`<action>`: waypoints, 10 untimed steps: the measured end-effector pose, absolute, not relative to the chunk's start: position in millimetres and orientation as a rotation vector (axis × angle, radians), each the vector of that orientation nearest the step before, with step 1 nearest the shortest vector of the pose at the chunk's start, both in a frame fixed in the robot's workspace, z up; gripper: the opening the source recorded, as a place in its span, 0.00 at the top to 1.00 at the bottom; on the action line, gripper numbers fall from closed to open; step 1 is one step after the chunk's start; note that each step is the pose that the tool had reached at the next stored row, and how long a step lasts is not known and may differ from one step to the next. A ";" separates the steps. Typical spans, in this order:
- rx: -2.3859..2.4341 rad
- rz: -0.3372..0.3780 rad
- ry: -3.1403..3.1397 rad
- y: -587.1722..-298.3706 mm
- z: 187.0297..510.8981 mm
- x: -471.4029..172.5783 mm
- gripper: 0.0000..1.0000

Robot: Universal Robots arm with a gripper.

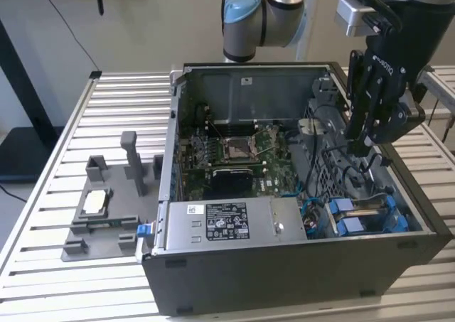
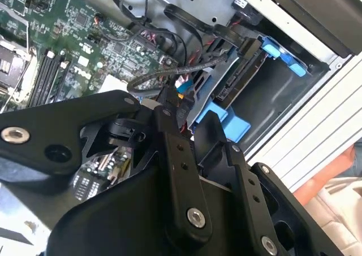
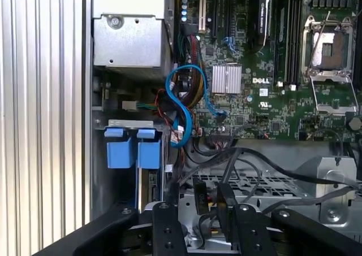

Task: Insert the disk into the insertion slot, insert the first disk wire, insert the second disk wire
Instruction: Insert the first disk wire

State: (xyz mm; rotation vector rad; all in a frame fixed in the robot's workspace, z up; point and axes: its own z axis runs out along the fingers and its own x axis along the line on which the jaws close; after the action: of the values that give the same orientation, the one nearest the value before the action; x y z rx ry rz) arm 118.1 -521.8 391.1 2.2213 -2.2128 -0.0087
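Silver-grey hard drive (image 1: pixel 366 214) on its bright blue plastic carrier sits down inside the narrow dark grey metal insertion slot (image 1: pixel 400 222) with blue trim. The slot is in the near corner of the open dark grey computer case (image 1: pixel 284 279), towards the exterior view's right, just beside the grey power-supply box (image 1: pixel 227 222). The black gripper (image 1: pixel 362 150) hangs inside the case above the perforated drive cage, near the slot. In the second wrist view its jaws look open around the plug end of a thin black wire (image 2: pixel 192 70) that loops over the green motherboard (image 1: pixel 249 158). The case stands on a ribbed aluminium counter (image 1: pixel 43 215). A grey fixture plate (image 1: pixel 106 226) lies beside the case on the exterior view's left.
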 end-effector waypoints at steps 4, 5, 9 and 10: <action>2.221 -0.009 -2.213 -521.8 391.0 118.1 0.60; 2.221 -0.009 -2.213 -521.8 391.1 118.1 0.62; 2.221 -0.008 -2.213 -521.9 391.1 118.0 0.80; 2.221 -0.008 -2.213 -521.9 391.0 118.1 0.80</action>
State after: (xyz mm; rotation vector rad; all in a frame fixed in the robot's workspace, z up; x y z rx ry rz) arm 118.1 -521.9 391.0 2.2211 -2.2128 -0.0084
